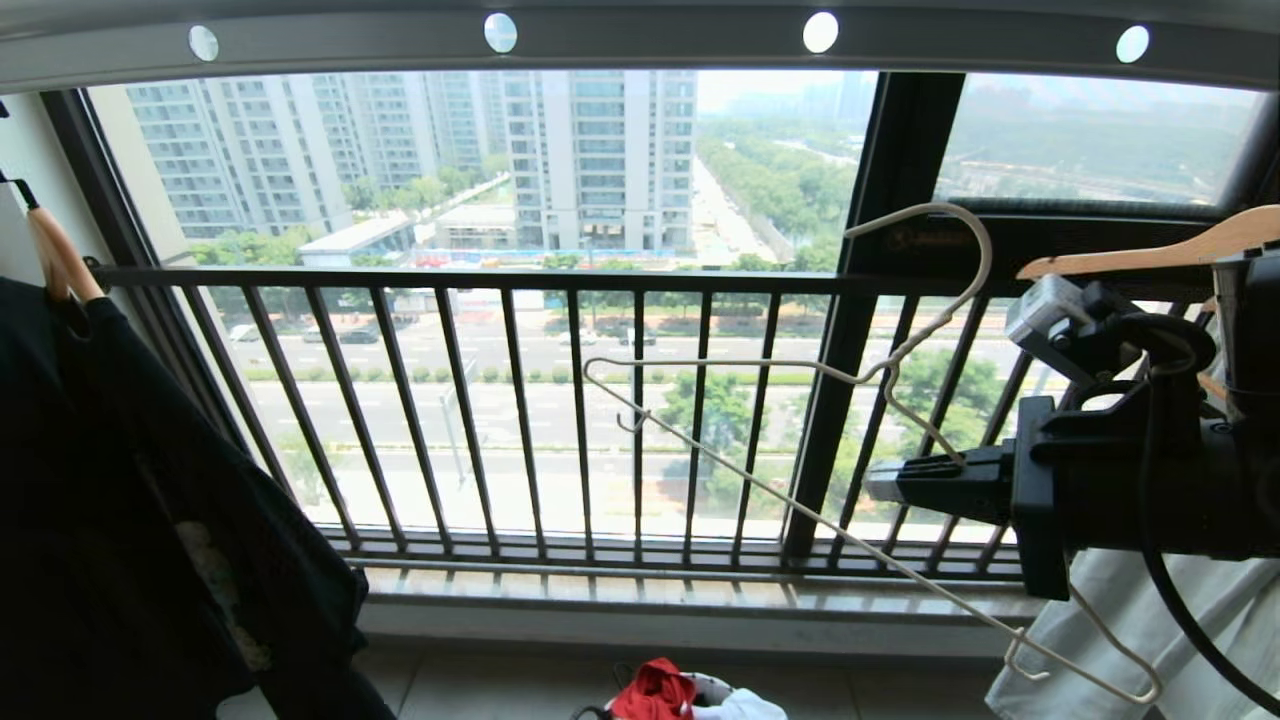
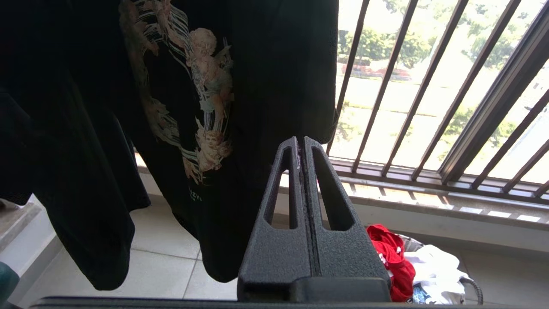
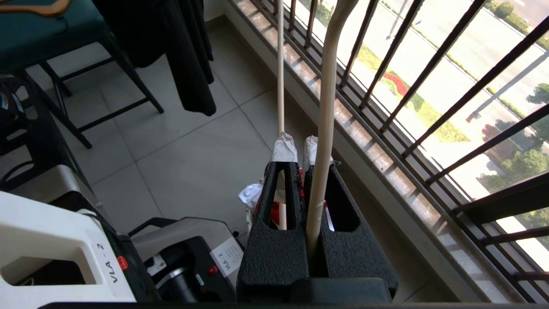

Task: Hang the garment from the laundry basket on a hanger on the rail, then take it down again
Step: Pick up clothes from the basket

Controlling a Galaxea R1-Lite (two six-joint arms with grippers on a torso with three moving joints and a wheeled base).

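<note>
While the window railing [image 1: 560,400] of black vertical bars runs across the balcony, a black printed T-shirt [image 1: 130,520] hangs at its left end on a tan wooden hanger [image 1: 60,262]. The left gripper [image 2: 302,148] hovers beside that shirt's hem with its jaws pressed together on nothing. Below the railing's middle, on the floor, the red garment [image 1: 655,690] lies bunched in the laundry basket [image 2: 474,288]. Above the railing runs the grey rail [image 1: 640,35] with round holes. In front of the railing's right part, the right gripper [image 1: 890,482] is clamped on the thin cream hanger [image 1: 760,470], which is tilted, hook up. Behind it hangs a pale garment [image 1: 1130,640].
</note>
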